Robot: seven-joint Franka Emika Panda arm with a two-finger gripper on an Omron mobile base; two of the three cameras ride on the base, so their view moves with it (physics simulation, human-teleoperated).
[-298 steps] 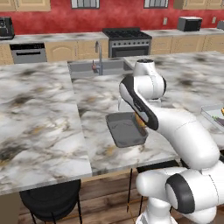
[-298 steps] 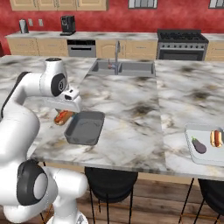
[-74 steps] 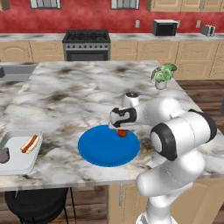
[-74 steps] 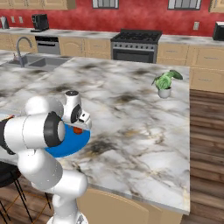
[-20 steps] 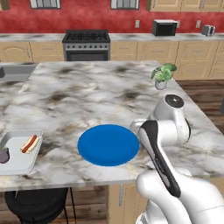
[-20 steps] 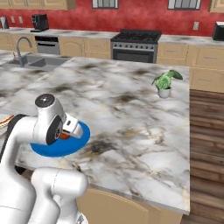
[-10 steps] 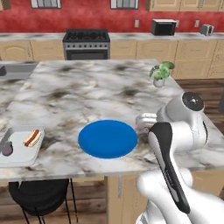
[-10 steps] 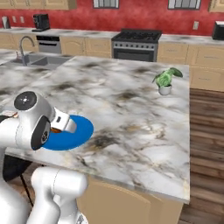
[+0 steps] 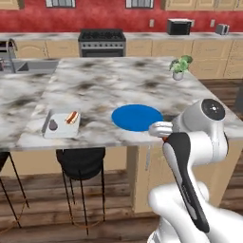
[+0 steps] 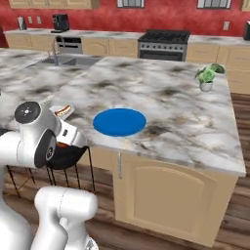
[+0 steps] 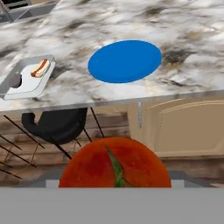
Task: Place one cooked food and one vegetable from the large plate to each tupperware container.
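While the gripper (image 11: 114,186) sits off the counter's near edge, clamped on a red tomato (image 11: 114,164) that presses close against the hand camera, the large plate (image 11: 125,60) lies bare on the marble ahead. To its left, the light grey tray (image 11: 27,78) holds a hot dog (image 11: 40,68) and an eggplant (image 11: 15,80).

The marble island counter (image 9: 109,80) carries the large blue plate (image 9: 137,117) close to its front edge, bare on top. A light grey tray (image 9: 61,123) sits near the front-left edge, holding a hot dog (image 9: 71,116) and a dark eggplant (image 9: 52,125). A small potted plant (image 9: 179,67) stands toward the far right corner.
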